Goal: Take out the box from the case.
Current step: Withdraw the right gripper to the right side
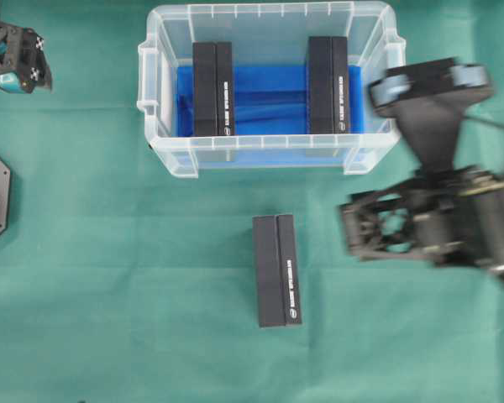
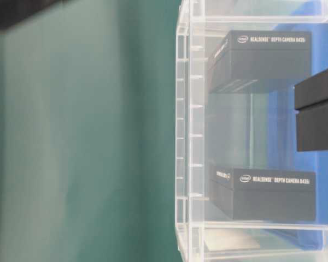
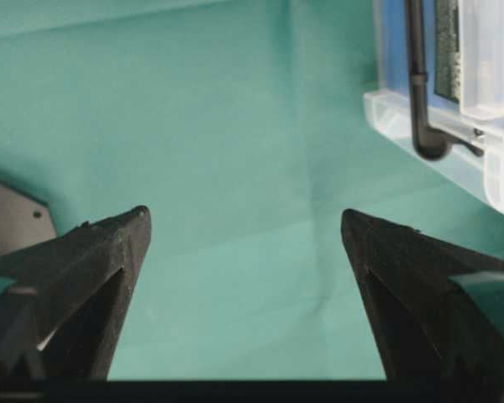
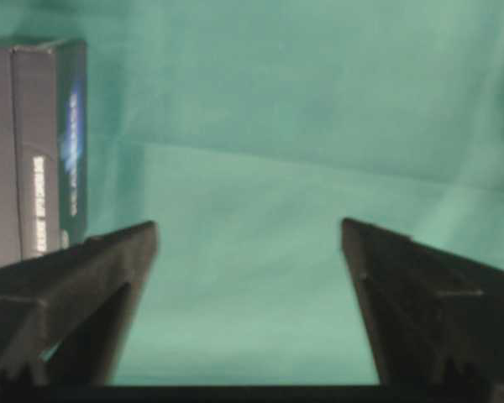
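One box (image 1: 276,269) lies on the worktop (image 1: 109,294) at the case's (image 1: 269,153) six o'clock; two remain inside. Both the left gripper (image 3: 245,231) and right gripper (image 4: 249,239) are spread, empty.

Even, bright, diffuse light with soft shadows. The right arm (image 1: 437,210) is motion-blurred overhead; the right wrist view is soft.

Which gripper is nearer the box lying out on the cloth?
Right. The right gripper sits just right of the box on the cloth; the left gripper is far off at the upper-left corner.
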`<state>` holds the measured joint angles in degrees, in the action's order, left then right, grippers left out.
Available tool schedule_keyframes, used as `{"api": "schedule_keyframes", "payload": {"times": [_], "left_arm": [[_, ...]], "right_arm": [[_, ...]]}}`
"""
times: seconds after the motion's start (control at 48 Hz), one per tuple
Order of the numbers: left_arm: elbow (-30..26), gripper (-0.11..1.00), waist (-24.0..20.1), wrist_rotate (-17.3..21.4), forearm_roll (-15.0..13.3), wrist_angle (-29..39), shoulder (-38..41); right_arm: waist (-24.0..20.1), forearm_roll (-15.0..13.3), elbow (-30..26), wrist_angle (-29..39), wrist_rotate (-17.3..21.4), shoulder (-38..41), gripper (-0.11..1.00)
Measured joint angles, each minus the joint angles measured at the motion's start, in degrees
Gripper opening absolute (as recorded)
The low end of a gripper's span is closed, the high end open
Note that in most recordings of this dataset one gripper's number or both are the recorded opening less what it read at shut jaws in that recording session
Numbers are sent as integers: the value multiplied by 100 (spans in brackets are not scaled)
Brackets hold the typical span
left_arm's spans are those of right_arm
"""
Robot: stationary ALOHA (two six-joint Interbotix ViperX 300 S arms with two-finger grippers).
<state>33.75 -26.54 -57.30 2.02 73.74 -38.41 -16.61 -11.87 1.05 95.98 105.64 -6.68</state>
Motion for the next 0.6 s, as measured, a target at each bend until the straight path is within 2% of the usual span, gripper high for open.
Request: {"api": "schedule_keyframes", "payload": {"times": [0.146,0.354,0.604], "left_arm": [[0,95,9,0,0,26,-9],[9,95,0,-9,0,35,-26],[9,95,0,-9,-9,35,-35]], "right_arm": [[-70,0,817,-167,88,-791,92],[-123,-9,1635,-211,88,-1661,91],[-114,-114,2145,-650,18,-1881,92]]}}
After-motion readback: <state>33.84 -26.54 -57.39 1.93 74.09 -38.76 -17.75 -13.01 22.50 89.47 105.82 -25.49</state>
